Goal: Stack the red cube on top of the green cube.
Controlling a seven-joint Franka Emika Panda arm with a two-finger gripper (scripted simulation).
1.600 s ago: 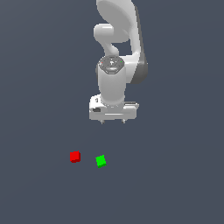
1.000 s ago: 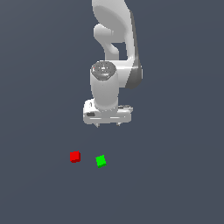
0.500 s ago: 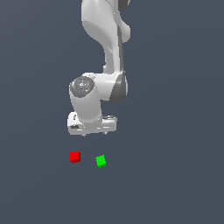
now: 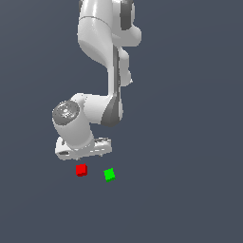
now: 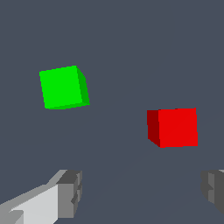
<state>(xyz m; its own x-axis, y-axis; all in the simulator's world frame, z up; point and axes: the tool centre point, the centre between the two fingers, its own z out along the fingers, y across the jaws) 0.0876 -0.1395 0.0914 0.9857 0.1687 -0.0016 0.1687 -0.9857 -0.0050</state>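
Observation:
The red cube (image 4: 81, 170) lies on the dark grey floor, with the green cube (image 4: 109, 174) a short way to the exterior view's right of it. They do not touch. My white gripper (image 4: 83, 153) hangs just above and behind the red cube. In the wrist view its two fingers (image 5: 70, 192) stand wide apart with nothing between them. The red cube (image 5: 174, 127) and the green cube (image 5: 64, 86) both lie beyond the fingertips in that view, apart from the gripper (image 5: 142, 189).
The floor (image 4: 190, 190) is a plain dark grey surface. The white arm (image 4: 102, 52) rises above the gripper.
The arm has swung down and to the exterior view's left, bringing the gripper from above and right of the cubes to just over the red cube. The cubes have not moved.

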